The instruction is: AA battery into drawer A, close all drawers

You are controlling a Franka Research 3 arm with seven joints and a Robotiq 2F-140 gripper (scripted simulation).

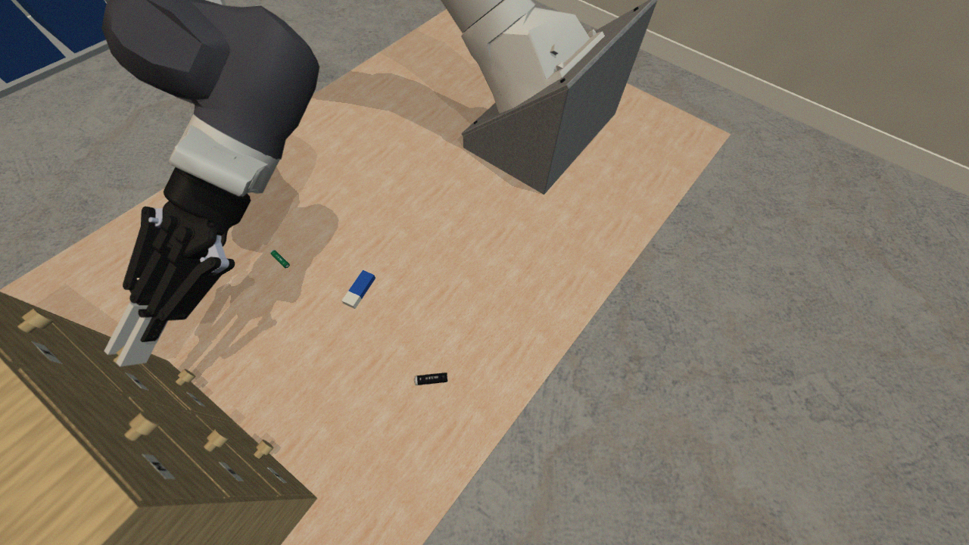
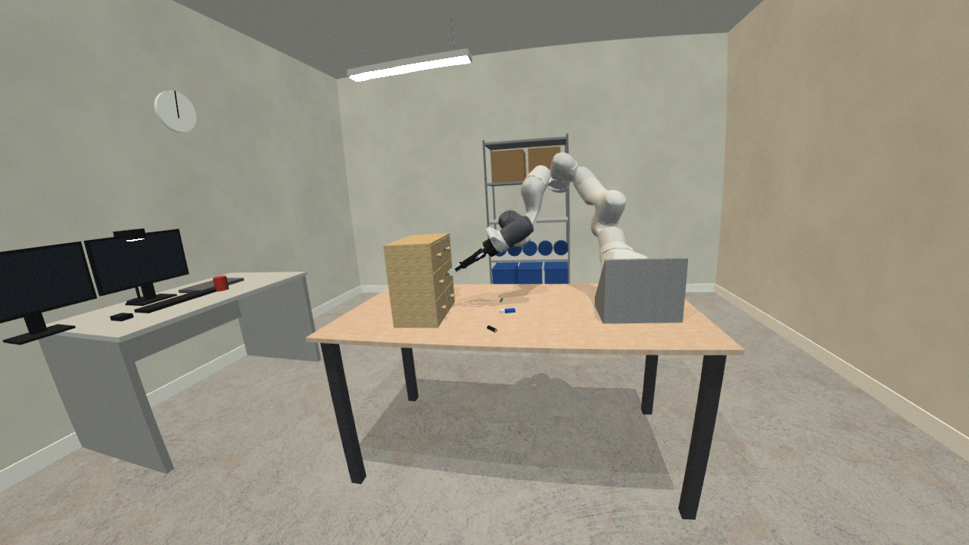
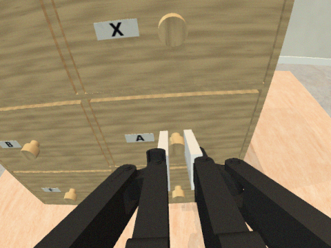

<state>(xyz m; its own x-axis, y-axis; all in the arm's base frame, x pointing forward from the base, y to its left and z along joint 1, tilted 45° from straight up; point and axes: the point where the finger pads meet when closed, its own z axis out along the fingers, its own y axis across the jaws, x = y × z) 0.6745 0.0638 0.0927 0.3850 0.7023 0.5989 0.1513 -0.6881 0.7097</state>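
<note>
The AA battery [image 1: 431, 378] [image 2: 491, 328] is black and lies on the table [image 1: 487, 223], far from the chest. The small wooden chest [image 1: 40, 467] [image 2: 413, 284] stands at the table's left end with all drawers in. Drawer A [image 3: 139, 138] is in the middle row, on the right. My gripper [image 1: 129, 352] [image 2: 452, 269] [image 3: 176, 142] is at the chest's front. Its two white pads sit on either side of drawer A's knob [image 3: 176, 140] and close on it. In the top view the fingers hide the knob.
A blue and white eraser [image 1: 358, 288] [image 2: 507, 310] and a small green stick [image 1: 279, 259] [image 2: 500, 298] lie between the chest and the grey arm base [image 1: 542, 122] [image 2: 640, 291]. Drawer X [image 3: 116, 29] is above A, drawer B [image 3: 9, 145] to its left.
</note>
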